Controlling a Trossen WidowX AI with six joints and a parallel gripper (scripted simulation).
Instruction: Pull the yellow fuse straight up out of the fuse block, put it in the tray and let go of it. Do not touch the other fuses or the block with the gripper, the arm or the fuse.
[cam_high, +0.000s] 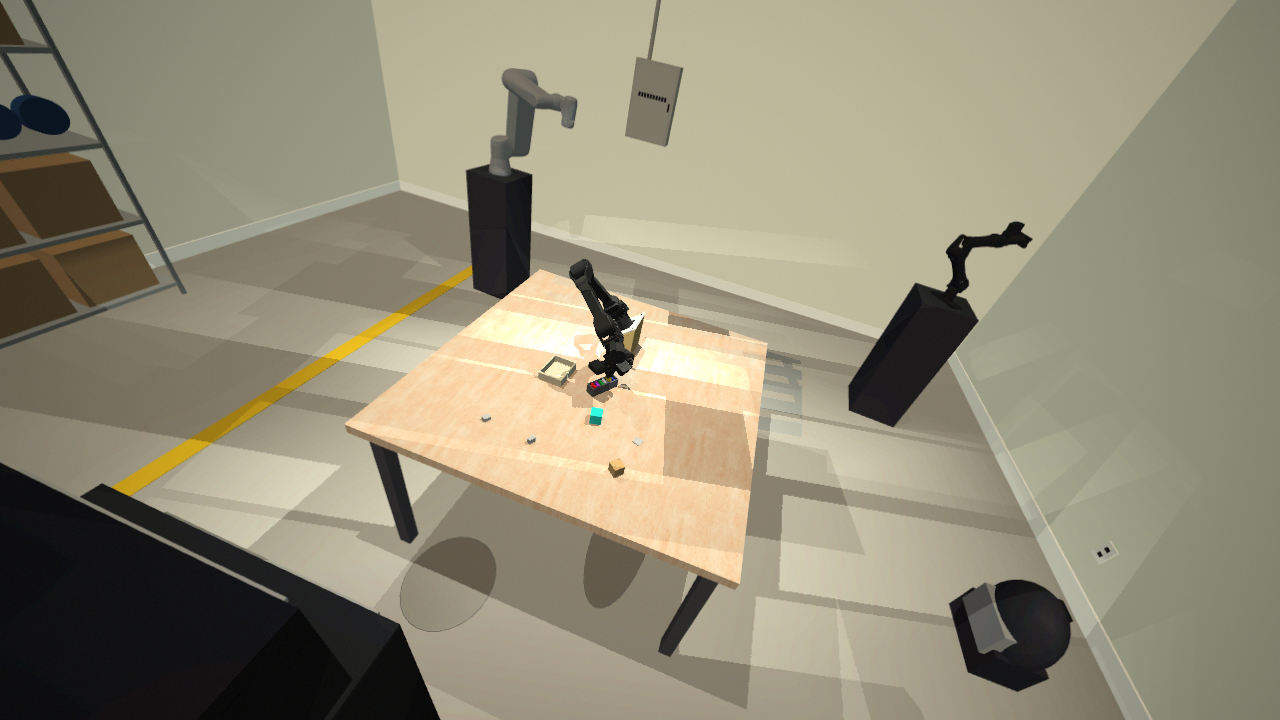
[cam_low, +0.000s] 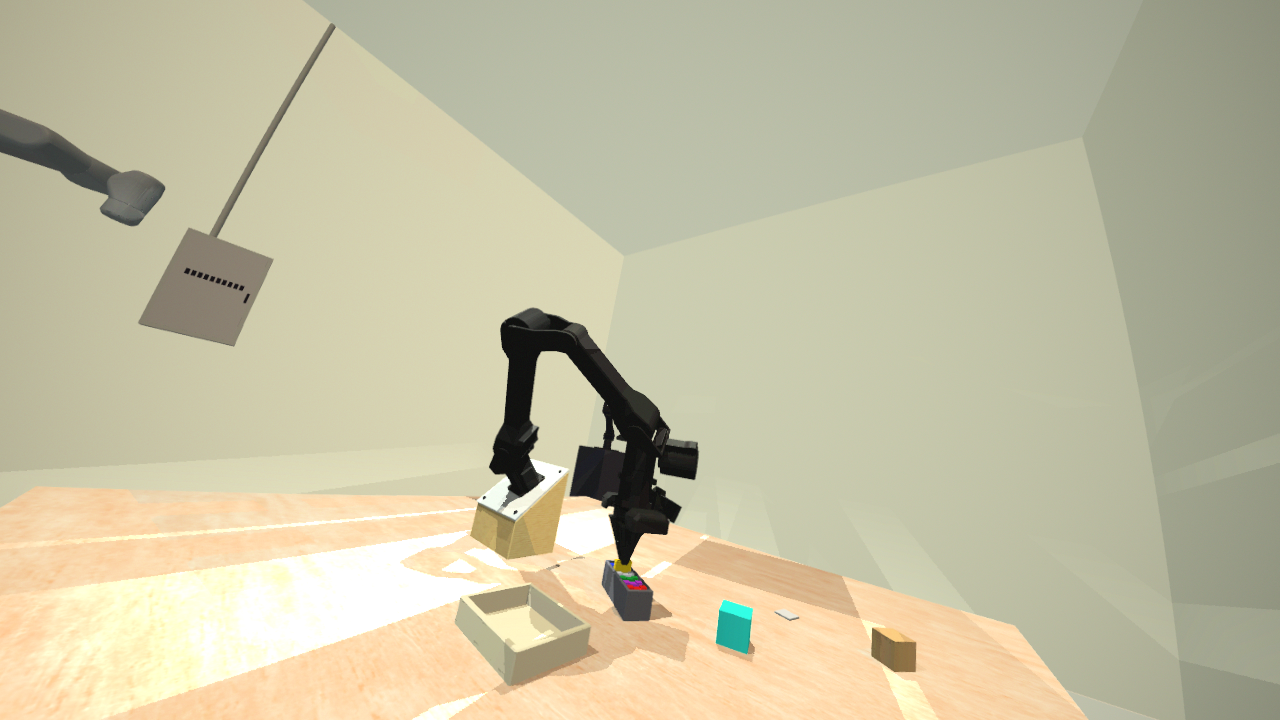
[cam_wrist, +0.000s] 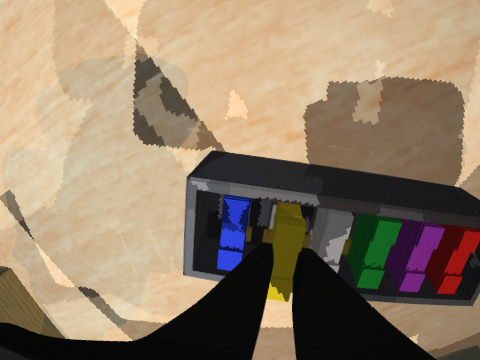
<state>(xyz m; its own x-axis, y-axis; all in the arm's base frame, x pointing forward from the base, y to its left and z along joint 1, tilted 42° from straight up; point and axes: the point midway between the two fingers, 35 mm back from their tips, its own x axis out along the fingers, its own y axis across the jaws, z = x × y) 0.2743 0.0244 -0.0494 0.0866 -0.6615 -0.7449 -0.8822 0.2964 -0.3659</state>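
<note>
Yellow fuse (cam_wrist: 287, 248) in nearly-closed pincer (cam_wrist: 283, 259), above fuse blk (cam_wrist: 320, 182).

The table (cam_wrist: 100, 140) has a pale wood grain with a smooth, matt look. The fuse block (cam_wrist: 320, 182) looks like dark matt plastic, and the yellow fuse (cam_wrist: 287, 240) like flat, dull plastic. The fingers are plain matt black. The tray (cam_low: 501, 637) is matt beige.
</note>
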